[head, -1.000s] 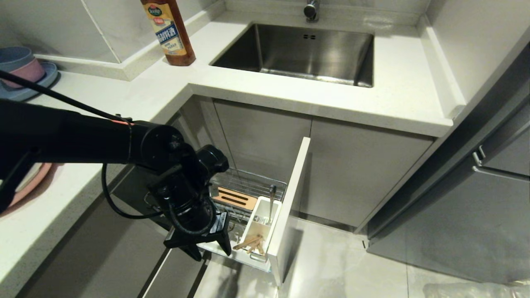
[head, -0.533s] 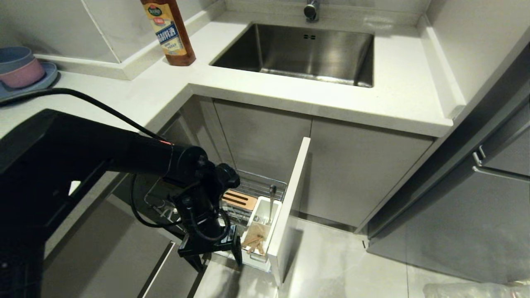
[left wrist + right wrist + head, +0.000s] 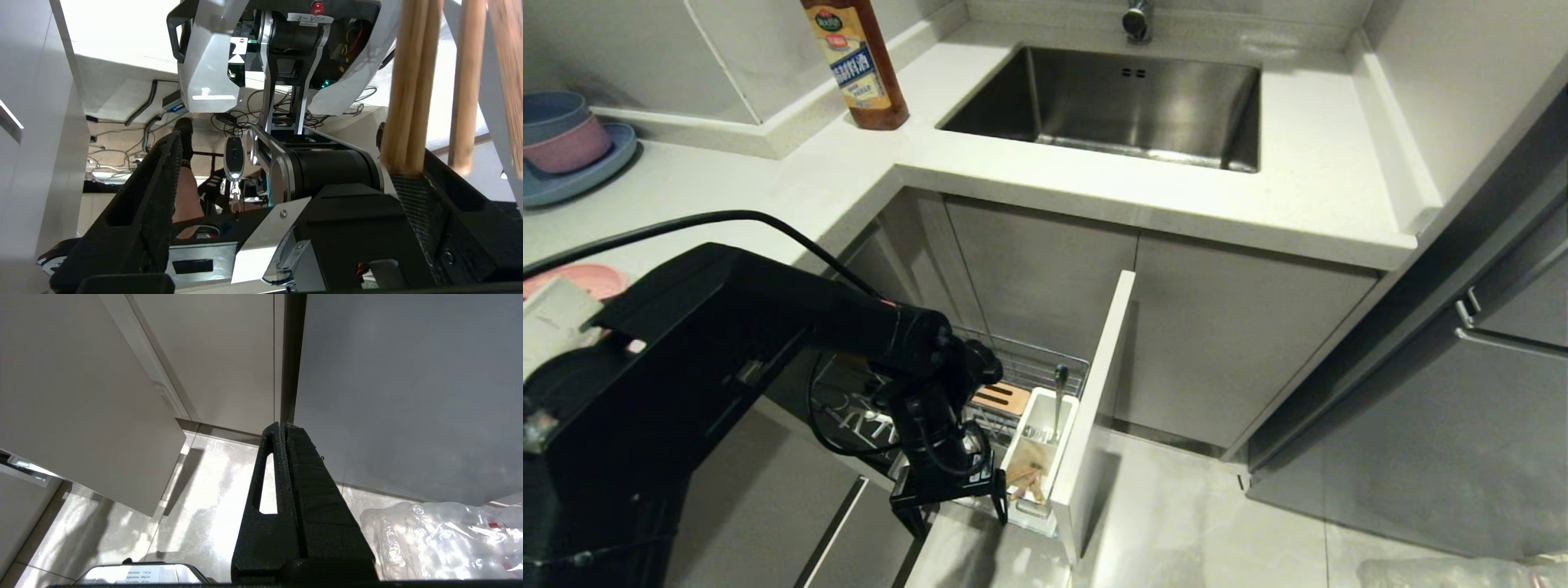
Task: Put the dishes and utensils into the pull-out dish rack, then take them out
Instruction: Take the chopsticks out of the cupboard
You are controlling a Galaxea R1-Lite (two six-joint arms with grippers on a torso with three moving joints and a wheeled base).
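Observation:
The pull-out dish rack (image 3: 1031,369) stands drawn out under the counter, its narrow door front (image 3: 1098,392) toward the floor. Its white cup (image 3: 1039,425) holds the light-wood chopsticks (image 3: 1024,482) and the upright metal spoon (image 3: 1058,398). My left gripper (image 3: 953,513) hangs open just beside the cup's front end, with nothing between its fingers. In the left wrist view the chopsticks (image 3: 408,81) rise right next to one finger (image 3: 412,200) of my left gripper (image 3: 282,139). An edge of the pink plate (image 3: 574,281) shows on the counter behind my left arm. My right gripper (image 3: 284,427) is shut and empty above the floor.
A wooden slotted block (image 3: 1003,397) lies in the rack. Small blue and pink bowls (image 3: 562,135) sit on a blue plate at the counter's far left. A sauce bottle (image 3: 856,61) stands by the sink (image 3: 1127,106). A crumpled plastic bag (image 3: 441,531) lies on the floor.
My left arm has swung lower and further over the rack, carrying the gripper toward the cup's front end. Its fingers have spread wider. The chopsticks stay in the cup.

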